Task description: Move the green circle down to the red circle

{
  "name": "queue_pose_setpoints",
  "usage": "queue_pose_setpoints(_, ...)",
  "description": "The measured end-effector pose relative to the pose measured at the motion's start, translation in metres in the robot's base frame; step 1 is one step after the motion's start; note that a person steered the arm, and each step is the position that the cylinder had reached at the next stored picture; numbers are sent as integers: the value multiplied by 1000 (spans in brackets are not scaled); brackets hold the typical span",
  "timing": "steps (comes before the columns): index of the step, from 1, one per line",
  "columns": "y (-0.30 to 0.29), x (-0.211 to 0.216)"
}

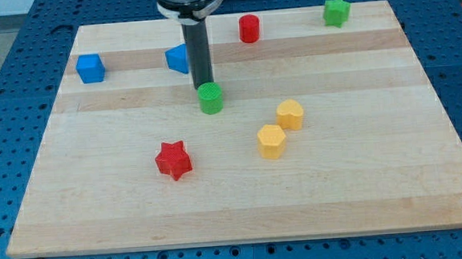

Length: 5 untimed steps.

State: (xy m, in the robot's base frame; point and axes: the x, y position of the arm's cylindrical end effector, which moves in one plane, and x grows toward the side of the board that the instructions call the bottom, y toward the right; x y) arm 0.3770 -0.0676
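Observation:
The green circle (211, 98) sits near the middle of the wooden board (363, 186). My tip (203, 86) stands right at the circle's upper left edge, touching or nearly touching it. The red circle (249, 29) stands near the view's top, up and to the right of the green circle.
A blue cube (91, 68) is at the left. A blue block (178, 59) sits just left of the rod, partly hidden by it. A green star (336, 11) is at the top right. Two yellow blocks (290, 114) (271, 141) lie right of centre. A red star (173, 160) lies lower left.

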Motion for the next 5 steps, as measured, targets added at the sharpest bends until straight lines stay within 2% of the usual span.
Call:
queue_pose_setpoints(1,-11,32)
queue_pose_setpoints(2,13,58)
queue_pose_setpoints(4,14,72)
queue_pose_setpoints(5,36,88)
